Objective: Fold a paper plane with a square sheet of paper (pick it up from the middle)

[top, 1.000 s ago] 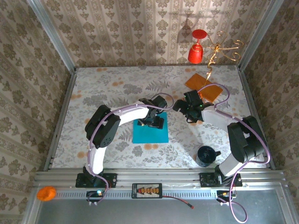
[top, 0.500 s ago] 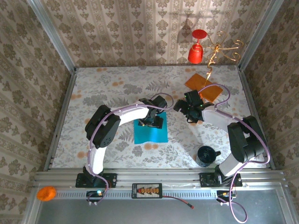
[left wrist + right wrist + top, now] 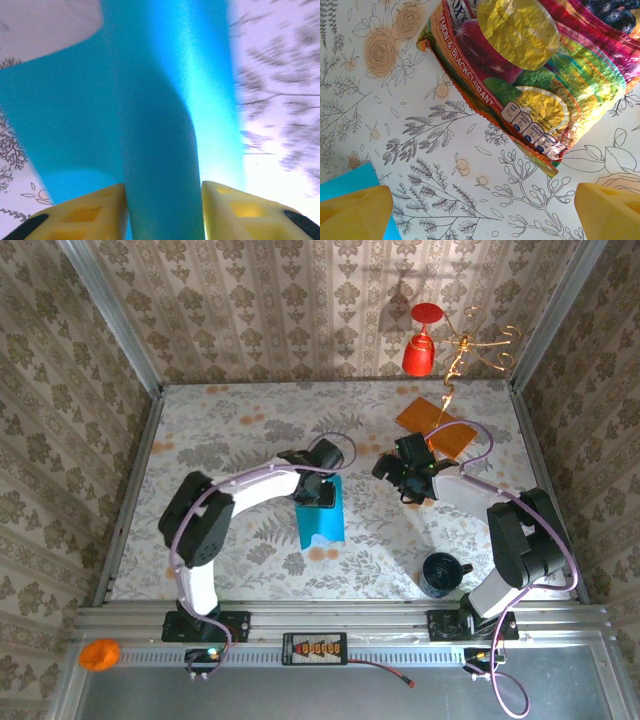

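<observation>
Square sheet of paper (image 3: 320, 523), teal-blue, is lying near the middle of the flowered table (image 3: 220, 430), in front of the left arm. From above it is reading as a tall narrow strip. Its long axis is running from the near edge toward the far wall, with the far end leaning a little to the left. Its near edge is looking wavy rather than straight.

The left gripper (image 3: 322, 492) is sitting over the far half of the strip. The left wrist camera is adding what the overhead view is flattening out. There, between the two yellow fingers (image 3: 75, 217), the paper is humping up into a rounded ridge that is running away from the gripper (image 3: 162, 215) along the sheet. The ridge is filling the gap from one finger to the other, so the jaws are standing partly closed and pinching that raised fold. To either side the rest of the sheet is spreading lower, brighter on the right.

The right gripper (image 3: 405, 480) is hanging just to the right of the sheet, apart from it. Its wrist camera is looking down on bare tablecloth between widely spread yellow fingertips, with nothing held (image 3: 485, 210). A crinkled red-and-yellow snack packet (image 3: 530, 75) is lying ahead of them, and a corner of the teal sheet is peeking in at the lower left. An orange card (image 3: 440, 430) is lying farther back on the right.
</observation>
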### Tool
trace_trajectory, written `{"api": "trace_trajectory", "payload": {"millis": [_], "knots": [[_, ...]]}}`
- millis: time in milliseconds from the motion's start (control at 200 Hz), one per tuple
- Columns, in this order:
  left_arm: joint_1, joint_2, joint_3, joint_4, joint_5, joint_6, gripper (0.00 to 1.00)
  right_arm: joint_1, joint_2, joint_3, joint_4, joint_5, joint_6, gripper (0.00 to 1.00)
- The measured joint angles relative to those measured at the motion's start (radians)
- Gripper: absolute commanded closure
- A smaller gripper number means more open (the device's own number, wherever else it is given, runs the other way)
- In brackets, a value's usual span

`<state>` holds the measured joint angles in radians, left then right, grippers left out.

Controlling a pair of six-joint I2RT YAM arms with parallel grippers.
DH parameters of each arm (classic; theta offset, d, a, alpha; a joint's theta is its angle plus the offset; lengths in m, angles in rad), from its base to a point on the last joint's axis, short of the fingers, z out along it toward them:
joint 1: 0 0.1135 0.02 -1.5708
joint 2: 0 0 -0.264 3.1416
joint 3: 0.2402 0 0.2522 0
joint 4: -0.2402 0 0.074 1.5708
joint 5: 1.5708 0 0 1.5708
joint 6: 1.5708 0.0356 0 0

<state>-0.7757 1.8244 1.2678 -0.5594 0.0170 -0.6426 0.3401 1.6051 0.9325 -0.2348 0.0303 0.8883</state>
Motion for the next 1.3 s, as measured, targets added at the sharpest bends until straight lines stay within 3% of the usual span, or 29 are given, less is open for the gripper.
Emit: {"api": "trace_trajectory", "payload": {"millis": [215, 370, 525, 755, 945, 1300], "knots": [[0.132, -0.203, -0.172, 0.346, 0.272, -0.066, 0.66, 0.0, -0.037, -0.026, 0.051, 0.0, -0.018, 0.09], [0.174, -0.17, -0.252, 0.577, 0.417, -0.161, 0.67, 0.0, -0.096, -0.065, 0.114, -0.017, -0.035, 0.14], [0.177, -0.072, -0.27, 0.702, 0.488, -0.212, 0.69, 0.0, -0.106, -0.093, 0.192, -0.091, -0.053, 0.3], [0.201, 0.014, -0.3, 0.745, 0.514, -0.22, 0.71, 0.014, -0.085, -0.112, 0.248, -0.225, -0.063, 0.47], [0.206, 0.015, -0.315, 0.7, 0.489, -0.169, 0.71, 0.082, 0.014, -0.079, 0.247, -0.322, -0.081, 0.59], [0.206, 0.015, -0.317, 0.571, 0.441, -0.055, 0.74, 0.178, 0.18, 0.048, 0.208, -0.388, -0.088, 0.77]]}}
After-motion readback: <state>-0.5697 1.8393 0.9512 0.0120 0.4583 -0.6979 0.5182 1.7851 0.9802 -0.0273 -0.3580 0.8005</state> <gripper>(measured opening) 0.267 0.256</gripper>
